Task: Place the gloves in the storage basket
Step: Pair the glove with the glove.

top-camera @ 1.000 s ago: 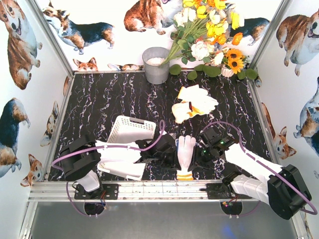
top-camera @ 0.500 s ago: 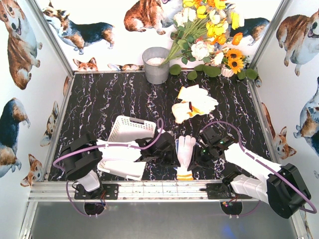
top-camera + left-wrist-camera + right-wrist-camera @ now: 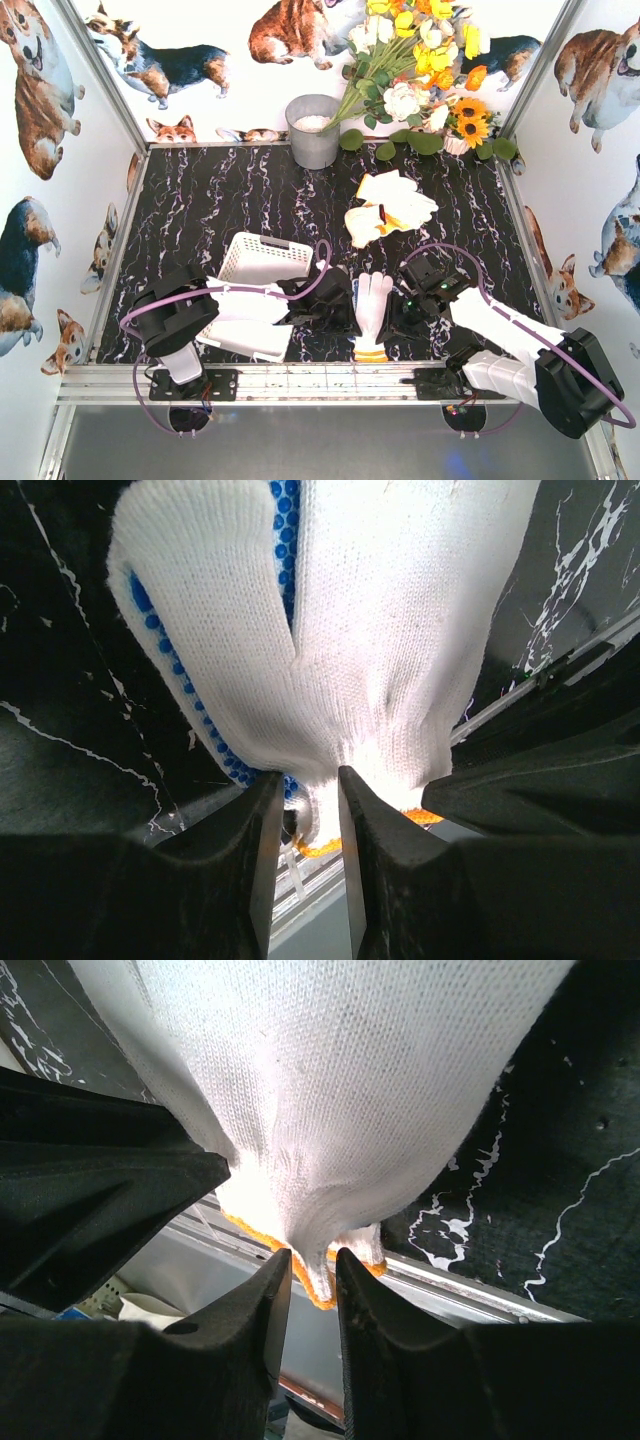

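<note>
glove (image 3: 375, 300) clamped by left end effector (image 3: 305, 785), right end effector (image 3: 312, 1265)

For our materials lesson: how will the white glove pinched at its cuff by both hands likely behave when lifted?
Probably floppy: the glove bunches into folds where the left hand and right hand pinch it, so it should droop. Likely light, being thin knit fabric. Its blue grip dots suggest little slipping.
</note>
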Robot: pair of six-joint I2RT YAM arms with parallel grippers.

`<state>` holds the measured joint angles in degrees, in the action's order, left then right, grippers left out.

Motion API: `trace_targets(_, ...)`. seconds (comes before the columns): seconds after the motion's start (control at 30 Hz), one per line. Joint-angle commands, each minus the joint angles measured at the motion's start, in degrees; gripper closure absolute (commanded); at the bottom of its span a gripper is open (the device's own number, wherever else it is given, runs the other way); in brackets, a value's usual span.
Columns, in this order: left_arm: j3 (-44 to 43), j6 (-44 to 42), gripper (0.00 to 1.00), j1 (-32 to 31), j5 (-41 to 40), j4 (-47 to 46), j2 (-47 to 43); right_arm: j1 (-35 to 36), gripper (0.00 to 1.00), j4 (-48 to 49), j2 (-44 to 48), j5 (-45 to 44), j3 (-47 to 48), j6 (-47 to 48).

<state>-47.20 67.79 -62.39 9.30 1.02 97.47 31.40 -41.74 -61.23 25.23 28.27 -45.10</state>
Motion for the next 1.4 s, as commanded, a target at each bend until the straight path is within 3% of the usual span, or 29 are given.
trace_targets(0.0,0.06,0.16,0.78,0.3,0.0,-1.03,1.05,0.24,0.76,2.58,0.17,0.04,-0.7,-0.08)
trace_targets(0.23,-0.52,0.07,1.0,0.21,-1.67,-0.16,0.08,0.24,0.95,0.89,2.12,-0.81,0.16,-0.17)
trace_targets(0.83,-1.45,-1.79,1.0,-1.04,-0.47,5.56,-5.47,0.24,1.0,-5.07,6.29,-1.5,1.76,0.69)
trace_targets(1.37,-1.69,-3.89,1.0,-1.33,1.94,6.84,-1.91,0.33,1.0,-2.41,2.66,-2.27,-0.91,1.38)
